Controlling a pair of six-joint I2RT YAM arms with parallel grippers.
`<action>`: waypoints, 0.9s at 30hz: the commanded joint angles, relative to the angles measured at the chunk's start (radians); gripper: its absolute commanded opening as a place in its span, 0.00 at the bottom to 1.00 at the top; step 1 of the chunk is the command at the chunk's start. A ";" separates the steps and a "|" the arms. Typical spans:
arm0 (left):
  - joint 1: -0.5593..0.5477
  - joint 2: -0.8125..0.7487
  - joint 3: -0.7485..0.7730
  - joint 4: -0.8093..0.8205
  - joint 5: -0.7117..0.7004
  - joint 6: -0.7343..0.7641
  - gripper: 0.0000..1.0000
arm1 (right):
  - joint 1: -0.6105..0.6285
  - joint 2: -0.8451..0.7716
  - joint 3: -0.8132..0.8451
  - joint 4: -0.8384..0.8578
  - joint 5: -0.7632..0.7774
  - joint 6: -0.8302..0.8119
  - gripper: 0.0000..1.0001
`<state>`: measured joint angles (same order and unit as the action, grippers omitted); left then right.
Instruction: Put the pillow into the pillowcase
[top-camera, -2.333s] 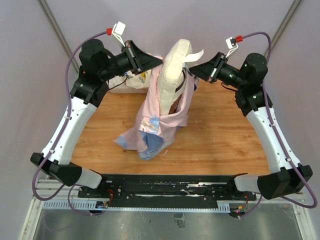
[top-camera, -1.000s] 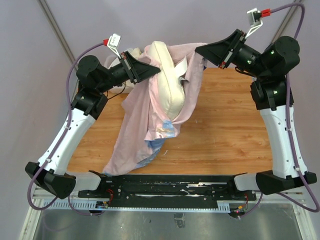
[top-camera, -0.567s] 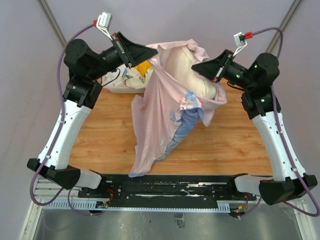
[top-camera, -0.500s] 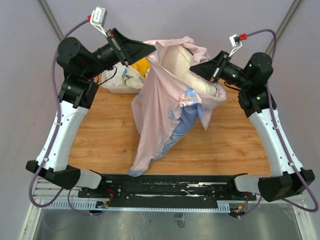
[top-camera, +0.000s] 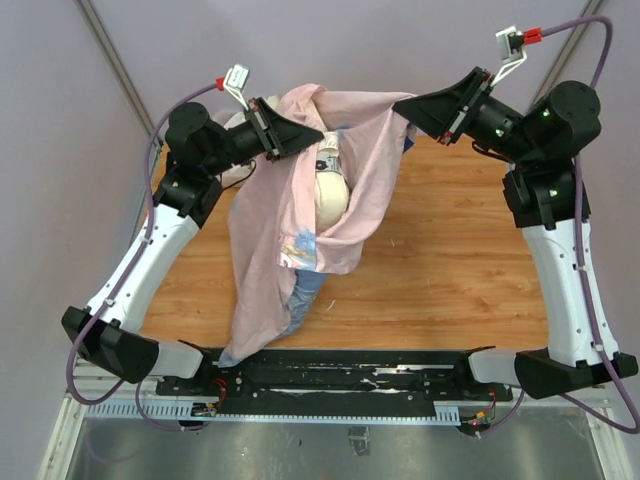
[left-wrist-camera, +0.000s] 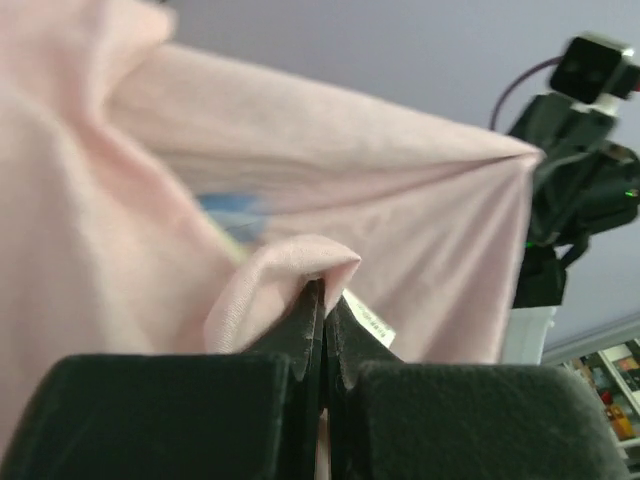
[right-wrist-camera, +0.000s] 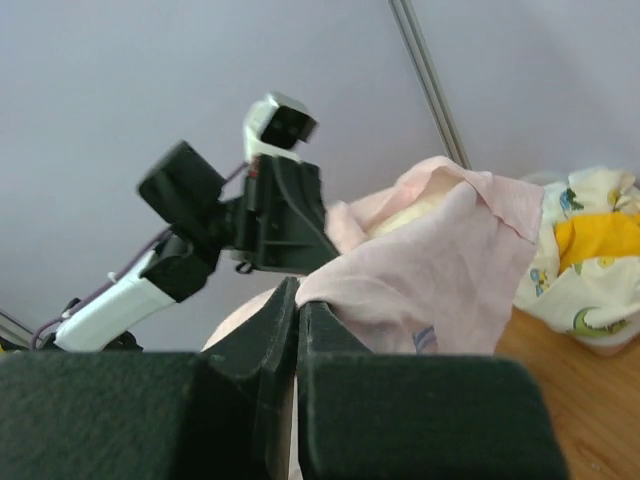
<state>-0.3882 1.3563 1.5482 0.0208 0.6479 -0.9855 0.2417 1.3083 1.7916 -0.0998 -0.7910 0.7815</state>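
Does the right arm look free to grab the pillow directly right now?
Probably not: the right gripper is shut on the rim of the pillowcase, and the pillow sits inside, mostly wrapped in cloth.

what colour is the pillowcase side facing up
The pillowcase shows pale pink, with blue print near its lower fold; best in the top view.

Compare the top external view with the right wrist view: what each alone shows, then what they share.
Only top external: the pillowcase hanging its full length down to the near edge of the table. Only right wrist: the yellow cloth among floral cloths. Both: the right gripper and left gripper shut on the pillowcase's raised edge, the pillow peeking out.
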 joint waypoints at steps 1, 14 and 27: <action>0.005 -0.029 -0.083 0.119 -0.004 -0.004 0.00 | -0.016 -0.058 0.069 0.092 -0.003 -0.009 0.01; 0.078 0.031 0.276 0.125 0.063 -0.124 0.00 | -0.015 -0.038 -0.106 0.102 0.016 -0.021 0.01; 0.094 -0.051 -0.090 0.255 0.075 -0.159 0.00 | -0.015 -0.008 0.254 0.137 -0.021 0.037 0.01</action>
<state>-0.3031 1.3338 1.5734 0.1581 0.7155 -1.0969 0.2401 1.3518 1.9427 -0.0864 -0.8146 0.7975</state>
